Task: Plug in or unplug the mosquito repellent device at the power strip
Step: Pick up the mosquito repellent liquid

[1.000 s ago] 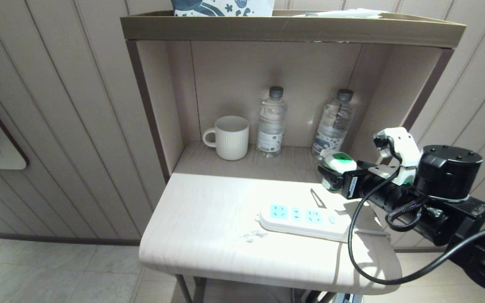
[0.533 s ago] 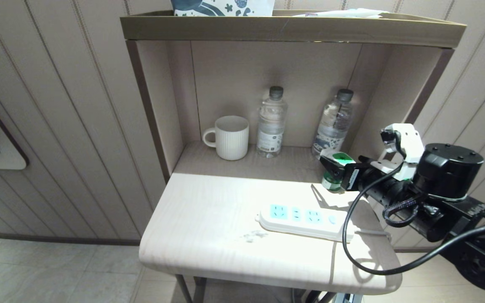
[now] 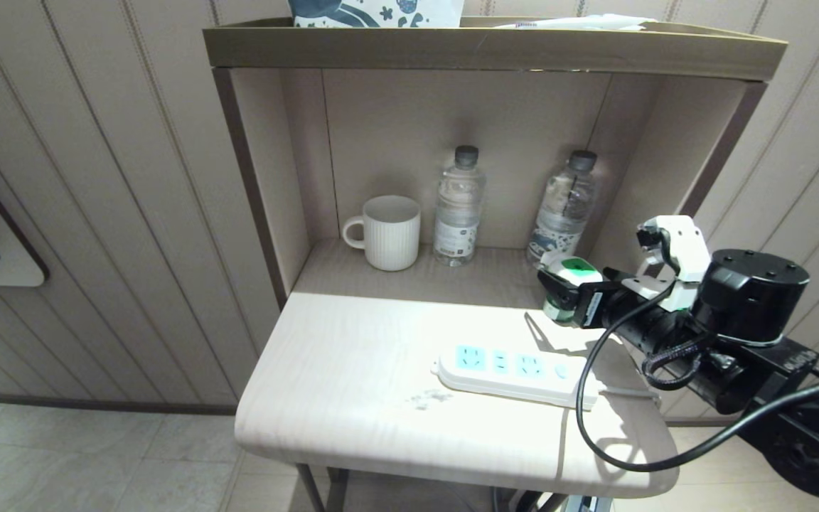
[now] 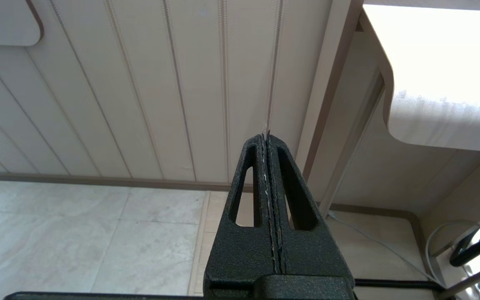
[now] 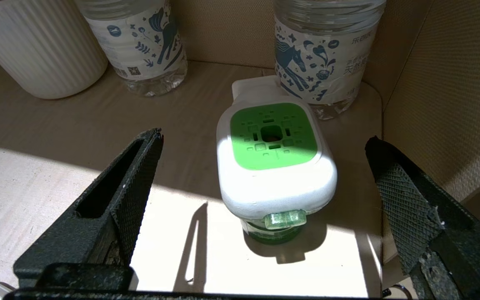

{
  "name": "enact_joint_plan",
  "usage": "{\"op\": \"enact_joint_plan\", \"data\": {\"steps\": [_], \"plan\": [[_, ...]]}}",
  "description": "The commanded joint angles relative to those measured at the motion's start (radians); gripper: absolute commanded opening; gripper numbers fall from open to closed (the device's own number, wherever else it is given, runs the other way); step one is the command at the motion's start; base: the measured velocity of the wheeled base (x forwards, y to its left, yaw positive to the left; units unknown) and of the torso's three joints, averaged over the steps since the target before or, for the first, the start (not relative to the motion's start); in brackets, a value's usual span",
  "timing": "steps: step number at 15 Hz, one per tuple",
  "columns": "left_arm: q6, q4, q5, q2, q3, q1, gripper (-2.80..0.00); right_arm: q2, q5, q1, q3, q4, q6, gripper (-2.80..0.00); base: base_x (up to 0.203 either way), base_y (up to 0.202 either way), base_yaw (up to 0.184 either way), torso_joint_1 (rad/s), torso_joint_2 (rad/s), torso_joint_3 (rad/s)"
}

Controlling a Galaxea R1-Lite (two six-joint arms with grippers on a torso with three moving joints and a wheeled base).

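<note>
The mosquito repellent device stands upright at the right end of the wooden table, its white and green head above a small green bottle. My right gripper is open, with one finger on each side of the device, touching nothing. The power strip lies flat near the table's front with nothing plugged into its pale blue sockets. My left gripper is shut and empty, parked low beside the table over the tiled floor.
A water bottle stands just behind the device and another is further left, beside a white ribbed mug. The alcove's side wall is close to my right finger. The strip's thin cord runs off to the right.
My right wrist has tilted a little while the open fingers stay round the device. The device and the power strip have not moved.
</note>
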Motion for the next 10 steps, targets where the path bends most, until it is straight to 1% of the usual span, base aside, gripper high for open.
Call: {"op": "enact_joint_plan", "data": {"steps": [1, 6, 10], "plan": [[0.0, 0.0, 0.0, 0.001, -0.001, 0.0, -2.8, 0.001, -0.001, 0.002, -0.005, -0.014, 0.003, 0.0, 0.0, 0.0, 0.0, 0.0, 0.0, 0.0], [0.0, 0.0, 0.0, 0.001, -0.001, 0.0, -2.8, 0.048, -0.002, 0.0, 0.006, -0.073, 0.006, 0.0, 0.0, 0.0, 0.0, 0.0, 0.0, 0.0], [0.0, 0.0, 0.0, 0.001, -0.001, -0.001, -2.8, 0.059, -0.002, 0.005, 0.013, -0.074, 0.003, 0.0, 0.0, 0.0, 0.0, 0.0, 0.0, 0.0]]}}
